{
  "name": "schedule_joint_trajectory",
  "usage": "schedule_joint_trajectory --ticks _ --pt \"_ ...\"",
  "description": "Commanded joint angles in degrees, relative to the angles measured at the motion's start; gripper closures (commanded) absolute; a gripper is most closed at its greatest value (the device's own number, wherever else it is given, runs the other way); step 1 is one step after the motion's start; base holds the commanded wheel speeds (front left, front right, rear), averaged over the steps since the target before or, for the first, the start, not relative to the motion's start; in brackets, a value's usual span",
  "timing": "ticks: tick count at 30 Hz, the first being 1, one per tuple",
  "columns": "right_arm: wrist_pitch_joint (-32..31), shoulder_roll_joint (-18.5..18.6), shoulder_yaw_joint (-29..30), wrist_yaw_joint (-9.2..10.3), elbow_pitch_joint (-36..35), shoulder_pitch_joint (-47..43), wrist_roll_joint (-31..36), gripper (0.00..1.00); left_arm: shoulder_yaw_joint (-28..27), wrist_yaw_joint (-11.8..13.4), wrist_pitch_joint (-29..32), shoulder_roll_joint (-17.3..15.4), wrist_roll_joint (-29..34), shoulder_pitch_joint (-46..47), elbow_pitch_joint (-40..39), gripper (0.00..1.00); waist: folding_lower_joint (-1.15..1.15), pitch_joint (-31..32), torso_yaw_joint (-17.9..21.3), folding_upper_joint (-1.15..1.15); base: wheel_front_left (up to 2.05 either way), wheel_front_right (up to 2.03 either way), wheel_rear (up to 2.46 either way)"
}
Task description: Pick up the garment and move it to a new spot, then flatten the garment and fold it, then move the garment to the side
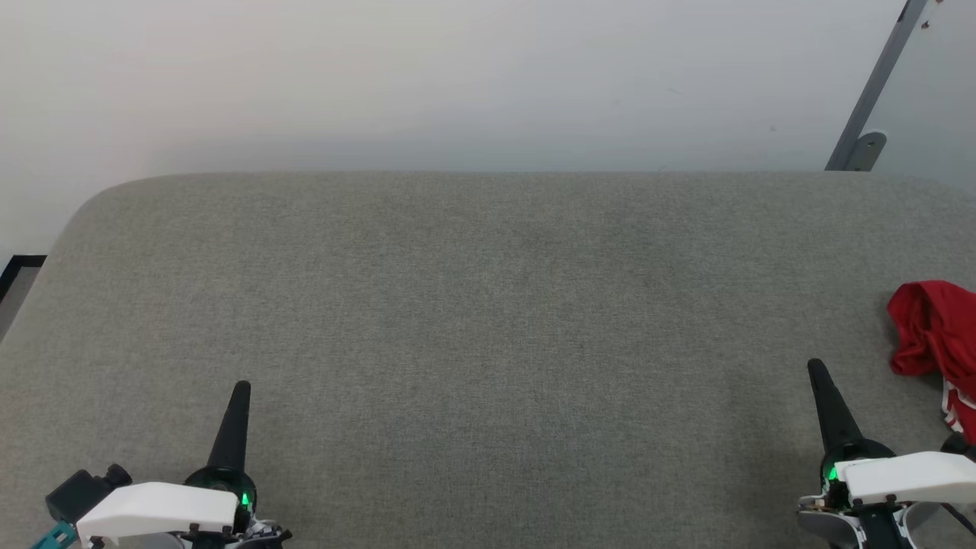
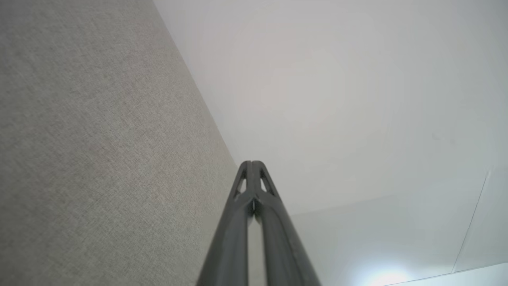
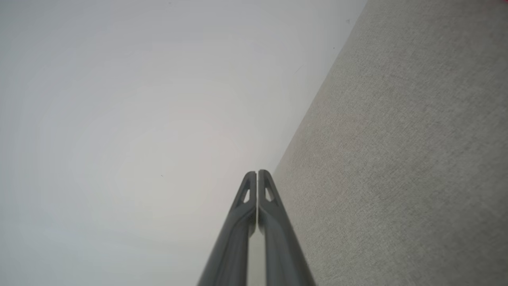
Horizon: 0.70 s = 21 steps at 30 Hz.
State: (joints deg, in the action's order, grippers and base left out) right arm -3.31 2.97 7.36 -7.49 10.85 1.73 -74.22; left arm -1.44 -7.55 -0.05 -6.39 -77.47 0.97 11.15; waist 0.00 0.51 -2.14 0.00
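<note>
At the far right edge of the grey cloth surface (image 1: 488, 305), the garment (image 1: 934, 335) lies in a red crumpled heap, and a bit of white and red striped trim shows low down where it runs out of the head view. Near it, a little closer to the middle, the right tool (image 1: 817, 369) has its two dark fingers pressed together, holds nothing and does not touch the heap. Well apart on the other side, the left tool (image 1: 241, 387) also has its fingers together and empty, and a pale wall (image 1: 457, 76) stands behind the surface.
</note>
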Motion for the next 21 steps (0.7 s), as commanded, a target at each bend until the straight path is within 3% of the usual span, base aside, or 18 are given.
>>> schedule_joint_trajectory --ticks 1,21 --pt "-0.4 0.0 -0.2 -0.01 -0.2 1.1 -1.4 1.0 -0.5 0.1 0.4 0.0 -1.0 1.3 0.0 1.0 0.0 0.0 0.1 0.0 0.0 0.0 0.0" --pt "-1.8 0.0 -0.5 0.0 1.5 2.8 -9.5 1.0 -2.2 0.1 2.9 1.3 -8.3 3.4 1.4 1.0 0.0 -0.3 1.0 0.0 0.0 0.0 0.0"
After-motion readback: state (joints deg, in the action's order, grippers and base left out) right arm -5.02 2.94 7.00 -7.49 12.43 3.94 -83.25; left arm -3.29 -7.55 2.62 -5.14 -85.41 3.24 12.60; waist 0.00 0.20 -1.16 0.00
